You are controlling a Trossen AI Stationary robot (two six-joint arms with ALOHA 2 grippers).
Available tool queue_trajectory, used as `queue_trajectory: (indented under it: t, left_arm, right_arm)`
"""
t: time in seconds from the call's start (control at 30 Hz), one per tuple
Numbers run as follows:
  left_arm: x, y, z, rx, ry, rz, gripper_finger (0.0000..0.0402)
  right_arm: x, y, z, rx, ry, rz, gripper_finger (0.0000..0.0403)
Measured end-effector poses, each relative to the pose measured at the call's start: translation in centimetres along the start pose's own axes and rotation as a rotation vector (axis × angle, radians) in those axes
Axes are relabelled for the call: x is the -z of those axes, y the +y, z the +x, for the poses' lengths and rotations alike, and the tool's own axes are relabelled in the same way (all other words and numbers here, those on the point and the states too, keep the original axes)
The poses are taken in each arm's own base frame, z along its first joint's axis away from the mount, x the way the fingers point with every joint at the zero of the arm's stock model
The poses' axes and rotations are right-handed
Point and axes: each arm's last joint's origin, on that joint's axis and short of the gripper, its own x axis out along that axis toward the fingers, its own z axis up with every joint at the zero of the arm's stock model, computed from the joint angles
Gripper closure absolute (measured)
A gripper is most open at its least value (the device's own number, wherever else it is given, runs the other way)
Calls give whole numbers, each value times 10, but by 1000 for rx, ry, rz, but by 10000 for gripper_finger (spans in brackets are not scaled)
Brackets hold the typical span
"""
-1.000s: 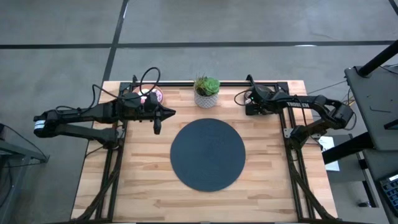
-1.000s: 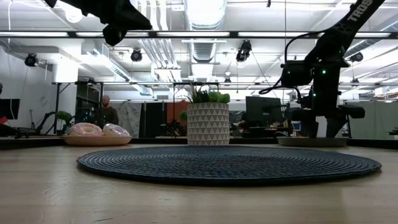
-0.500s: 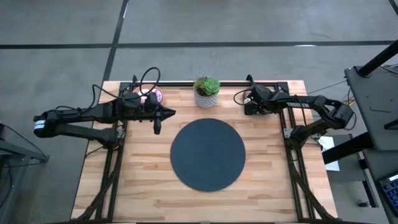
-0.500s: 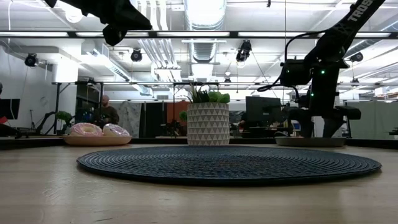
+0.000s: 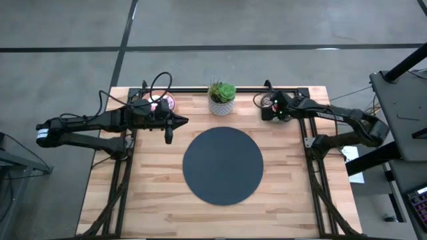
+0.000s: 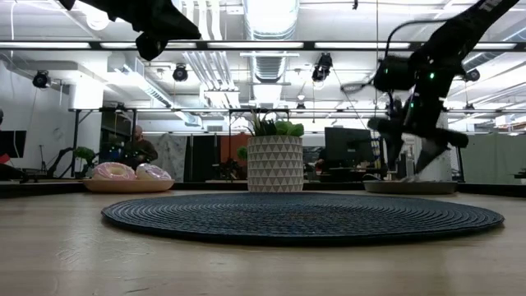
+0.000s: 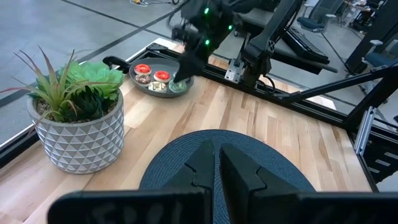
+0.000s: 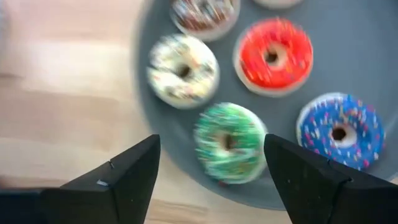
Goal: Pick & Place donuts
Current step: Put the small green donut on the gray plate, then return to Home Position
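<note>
On the near half of the butcher-block table (image 5: pixel 147 193) lay the large dark round woven mat (image 5: pixel 223 165), with nothing on it. Just beyond its left rim the left gripper (image 5: pixel 168 135) hung in the air with its two dark fingers (image 7: pixel 233 171) pressed together and nothing between them, the left arm reaching in from the table's left side. Behind the mat, at the middle of the far edge, stood a succulent in a white faceted pot (image 5: pixel 221 99).

At the far left corner a pink plate (image 6: pixel 127 186) carried larger frosted donuts; a pink one (image 6: pixel 113 171) and a paler one (image 6: pixel 153 172) beside it showed in the low view, mostly hidden behind the left arm in the high view.

At the far right corner the right gripper (image 8: pixel 211 168) hovered over a grey plate (image 8: pixel 367 74), its fingers (image 8: pixel 127 171) spread wide and gripping nothing. Directly between them lay the green donut (image 8: pixel 229 142) near the plate's rim. Around it on the same plate sat a cream sprinkled donut (image 8: pixel 182 70), a red donut (image 8: pixel 275 54), a blue donut (image 8: pixel 339 131) and a brown donut (image 8: pixel 204 14), all close together without touching. In the room beyond the table a person (image 6: pixel 141 149) stood among workstations.
</note>
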Motion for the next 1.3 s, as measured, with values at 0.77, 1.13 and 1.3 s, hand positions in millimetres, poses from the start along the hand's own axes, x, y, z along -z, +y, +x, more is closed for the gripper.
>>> queue_trajectory:
  t: [0.77, 1.13, 1.3]
  left_arm:
    - [0, 0, 0, 0, 1, 3, 401]
    - [0, 0, 0, 1, 1, 2, 401]
    - [0, 0, 0, 1, 1, 2, 401]
  right_arm:
    - [-7, -1, -125, -503, -324, -175, 246]
    - [6, 4, -139, -597, -349, -385, 358]
    - [11, 9, -142, -699, -325, -492, 392]
